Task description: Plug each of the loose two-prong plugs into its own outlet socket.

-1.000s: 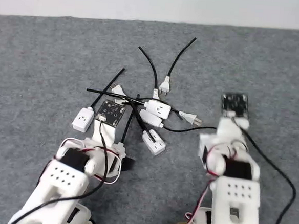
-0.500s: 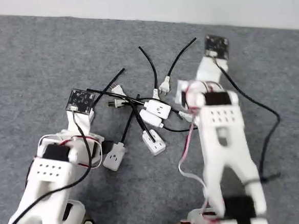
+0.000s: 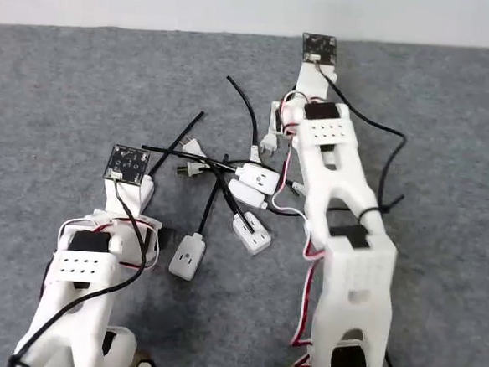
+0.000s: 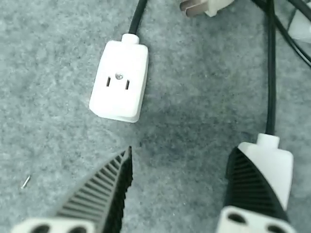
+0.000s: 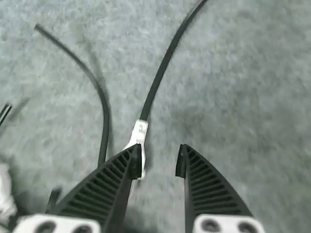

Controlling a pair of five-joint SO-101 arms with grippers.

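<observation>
My left gripper (image 4: 182, 155) is open, low over the carpet with nothing between its fingers. A white two-slot socket (image 4: 119, 87) lies face up just beyond it. A second white socket (image 4: 269, 155) (image 3: 186, 257) lies against one finger. My right gripper (image 5: 159, 150) is open, with a narrow gap. A white two-prong plug (image 5: 138, 138) (image 3: 270, 141) on a black cable lies at one fingertip, outside the gap. In the high view the right arm (image 3: 337, 182) stretches out to that plug, and the left arm (image 3: 88, 265) is at the lower left.
A tangle of black cables sits mid-carpet with more white sockets (image 3: 257, 178) (image 3: 251, 232) and plugs (image 3: 187, 169) (image 3: 299, 187). A loose cable end (image 5: 92, 82) runs beside the right gripper. Open grey carpet lies to the far left and far right.
The left arm has swung left, uncovering the socket near the front and covering another one. The right arm has stretched forward and leftward to the far plug.
</observation>
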